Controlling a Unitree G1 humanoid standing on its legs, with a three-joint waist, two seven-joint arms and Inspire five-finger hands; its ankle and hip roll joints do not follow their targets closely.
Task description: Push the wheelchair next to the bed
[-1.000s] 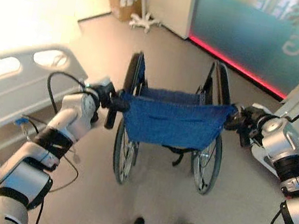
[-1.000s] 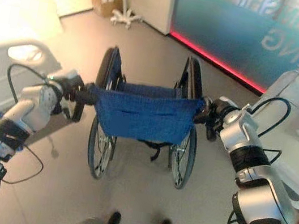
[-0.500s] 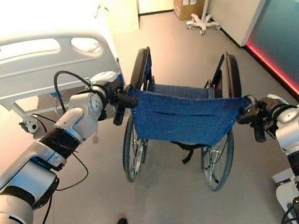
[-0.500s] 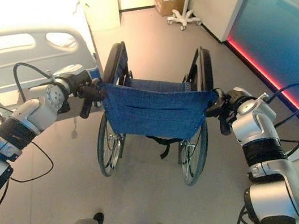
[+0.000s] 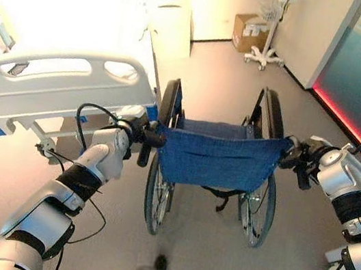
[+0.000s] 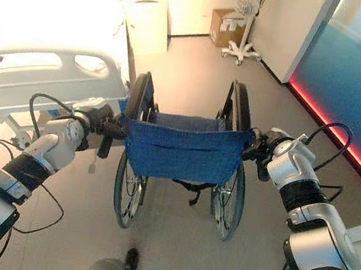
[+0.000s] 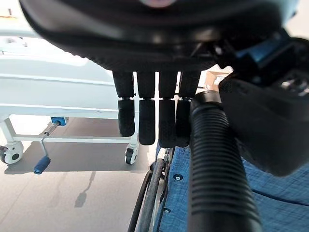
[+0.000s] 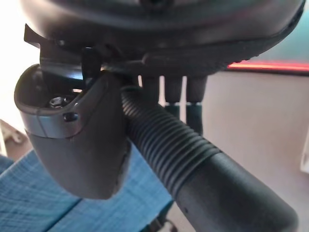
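Observation:
The wheelchair (image 5: 215, 156), with a blue cloth back and large dark wheels, stands in front of me. Its left wheel is close beside the foot end of the white bed (image 5: 57, 83). My left hand (image 5: 138, 131) is shut on the left ribbed push handle (image 7: 217, 179); the handle lies between the thumb (image 7: 270, 125) and the downward-hanging fingers (image 7: 145, 121). My right hand (image 5: 299, 160) is shut on the right push handle (image 8: 193, 159), with its thumb (image 8: 77, 140) pressed against the grip.
A white cabinet (image 5: 167, 25) stands beyond the bed. A cardboard box (image 5: 249, 32) and a wheeled stand (image 5: 267, 52) sit at the far wall. A teal glass wall with a red floor strip (image 5: 350, 115) runs along the right. Open floor lies ahead of the wheelchair.
The camera has swung towards the bed. The wheelchair has turned left and now stands beside the bed's foot end. Both hands have kept hold of the handles.

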